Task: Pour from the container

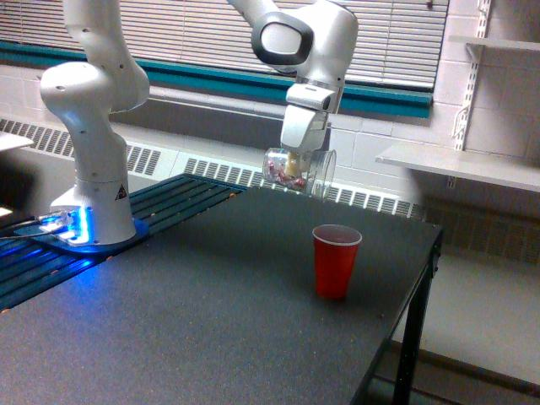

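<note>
The container [298, 171], a clear plastic cup with pinkish and tan pieces inside, hangs in the air tipped on its side, its mouth facing the exterior view's right. My gripper [294, 165] is shut on it from above. A red cup [336, 261] with a white inside stands upright on the dark table [202, 312], below the container and a little toward the exterior view's right. The container's mouth is well above the red cup's rim. No pieces show falling.
The arm's white base [89, 160] stands at the exterior view's left on a blue-lit slatted platform [51, 245]. The table's edge [422, 278] runs close behind the red cup on the exterior view's right. A shelf [464, 164] sits on the wall beyond.
</note>
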